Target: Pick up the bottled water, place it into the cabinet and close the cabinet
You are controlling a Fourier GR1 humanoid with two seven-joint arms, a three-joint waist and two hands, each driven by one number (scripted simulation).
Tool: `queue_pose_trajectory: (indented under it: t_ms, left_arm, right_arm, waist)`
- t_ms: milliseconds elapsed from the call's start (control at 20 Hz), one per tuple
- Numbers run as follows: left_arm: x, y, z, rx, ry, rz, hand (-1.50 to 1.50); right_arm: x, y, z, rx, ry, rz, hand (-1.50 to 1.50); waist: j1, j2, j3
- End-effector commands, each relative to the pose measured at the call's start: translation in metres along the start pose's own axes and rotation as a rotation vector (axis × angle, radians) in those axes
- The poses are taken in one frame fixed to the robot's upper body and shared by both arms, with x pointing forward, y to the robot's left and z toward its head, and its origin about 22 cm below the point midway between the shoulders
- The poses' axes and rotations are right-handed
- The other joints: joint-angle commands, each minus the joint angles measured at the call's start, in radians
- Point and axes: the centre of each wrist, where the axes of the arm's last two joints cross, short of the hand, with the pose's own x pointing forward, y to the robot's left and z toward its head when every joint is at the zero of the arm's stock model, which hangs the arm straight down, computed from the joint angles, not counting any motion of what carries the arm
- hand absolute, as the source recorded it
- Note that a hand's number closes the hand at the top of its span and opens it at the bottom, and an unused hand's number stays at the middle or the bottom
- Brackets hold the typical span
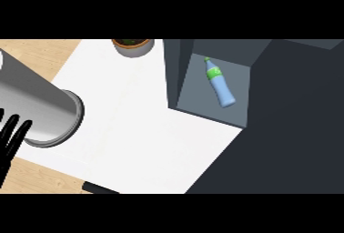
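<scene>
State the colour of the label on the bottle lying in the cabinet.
Green, on a pale blue bottle; the head view shows it best.

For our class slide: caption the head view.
Bottled water lies inside the open cabinet; left hand rests open at the view's left edge.

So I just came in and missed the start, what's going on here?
The bottle lies on its side inside the open cabinet, with no hand on it. The left hand shows open at the view's left edge, holding nothing; the right hand is out of view. The cabinet is not yet closed.
</scene>
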Motion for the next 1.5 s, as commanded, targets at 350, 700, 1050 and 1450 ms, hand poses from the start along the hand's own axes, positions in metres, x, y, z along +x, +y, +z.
queue_pose_trajectory:
  t_ms: [350,700,1050,1450]
  left_arm:
    - [0.005,0.002,-0.005,-0.023,-0.015,-0.001,-1.50]
    - [0.006,0.006,-0.007,-0.024,-0.003,-0.002,-1.50]
    - [0.003,0.009,-0.006,-0.018,0.006,0.012,-1.50]
    - [0.000,0.016,-0.002,0.024,0.007,0.008,-1.50]
  right_arm:
    - [-0.013,-0.003,-0.016,-0.104,-0.022,-0.121,1.50]
    - [-0.014,-0.032,-0.026,-0.127,0.107,0.045,1.50]
    - [-0.030,-0.062,-0.053,-0.173,0.205,0.060,1.50]
    - [-0.046,-0.102,-0.105,-0.216,0.258,0.001,1.50]
  waist:
    - [0.023,0.018,0.008]
    - [0.018,0.006,0.007]
    - [0.010,0.000,0.009]
    - [-0.005,-0.010,0.017]
